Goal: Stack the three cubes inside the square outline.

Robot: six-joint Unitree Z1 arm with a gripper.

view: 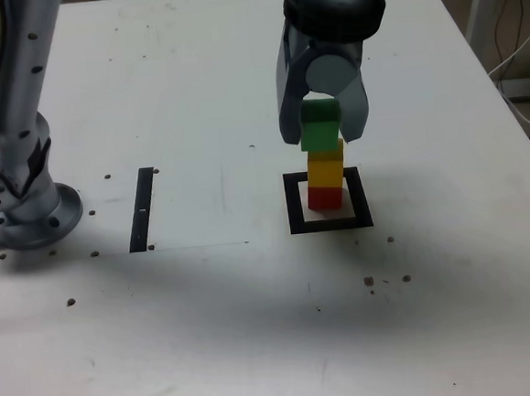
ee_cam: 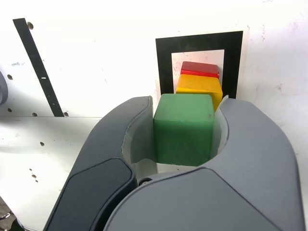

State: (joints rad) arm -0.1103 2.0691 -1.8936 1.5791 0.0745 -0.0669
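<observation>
Green cube [ee_cam: 184, 129] sits squeezed between the gripper [ee_cam: 185, 132] fingers, right over the yellow cube [view: 325, 169], which sits on the red cube [view: 325, 197] inside the square [view: 293, 205]. Line up the edges, lower slowly, then let go gently.

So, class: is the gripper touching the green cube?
Touching. In the wrist view, both jaws of the gripper press flat against opposite sides of the green cube, with no gap visible on either side.
</observation>
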